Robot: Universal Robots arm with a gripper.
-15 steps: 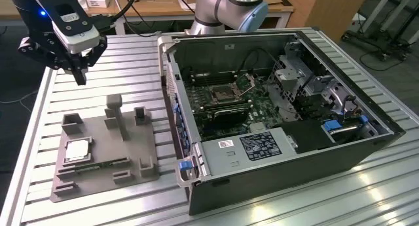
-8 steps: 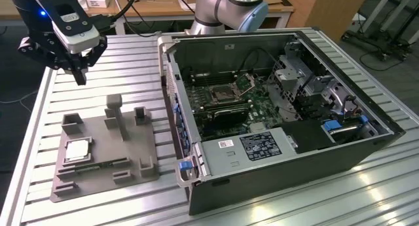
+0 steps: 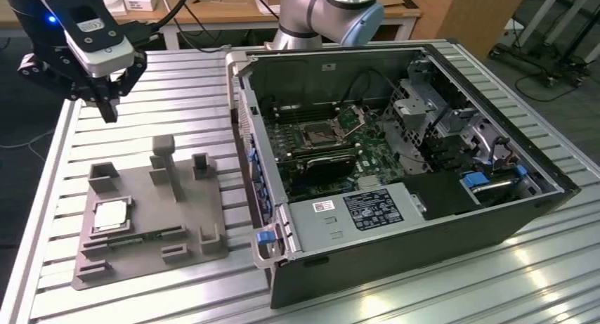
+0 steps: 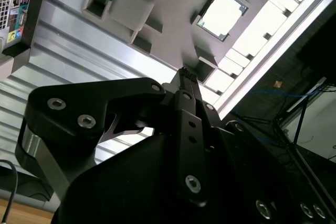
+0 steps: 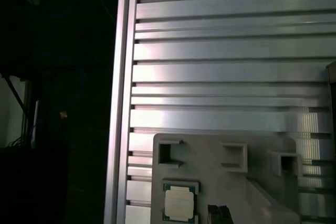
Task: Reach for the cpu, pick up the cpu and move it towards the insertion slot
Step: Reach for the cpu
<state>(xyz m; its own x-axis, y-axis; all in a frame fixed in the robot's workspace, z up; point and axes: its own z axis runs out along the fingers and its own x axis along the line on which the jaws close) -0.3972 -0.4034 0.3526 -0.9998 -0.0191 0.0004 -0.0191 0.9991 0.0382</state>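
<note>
Work surface, fixture and chassis
A grey plastic tray (image 3: 150, 264) lies flat on the slatted aluminium table (image 3: 168, 78) and carries a narrow green memory stick (image 3: 140, 238). An open computer case (image 3: 422, 243) stands just beside the tray, toward the exterior view's right.

The exterior view overlooks the table (image 3: 187, 92); both wrist views share the tray (image 5: 236, 192) (image 4: 173, 3).

cpu (image 3: 109, 215): flat silvery square, pale rim, lying flat in square recess of grey tray (image 3: 154, 257); insertion slot (image 3: 319, 135): dark square socket, silvery frame, on green board (image 3: 375, 152), well apart
</note>
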